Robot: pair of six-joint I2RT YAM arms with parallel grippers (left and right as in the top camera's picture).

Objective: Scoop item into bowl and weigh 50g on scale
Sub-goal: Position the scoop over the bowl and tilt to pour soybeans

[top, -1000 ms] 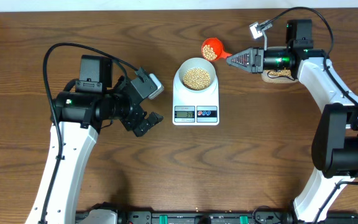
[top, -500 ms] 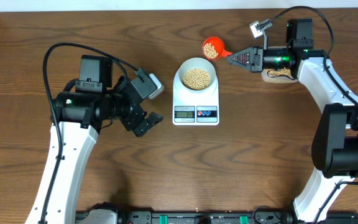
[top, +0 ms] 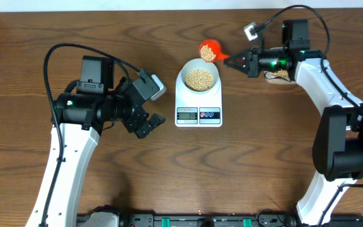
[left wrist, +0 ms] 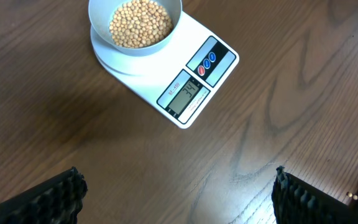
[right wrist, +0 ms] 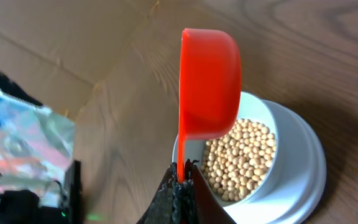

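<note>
White arm links, black joint housings, looping black cables, ribbed black pincer fingers

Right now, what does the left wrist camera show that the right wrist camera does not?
Only the left wrist view: the display and buttons of the scale, and the open left gripper, holding nothing. Only the right wrist view: the red scoop, held by the shut right gripper near the edge of the bowl. Both: the bowl of beans on the scale.
</note>
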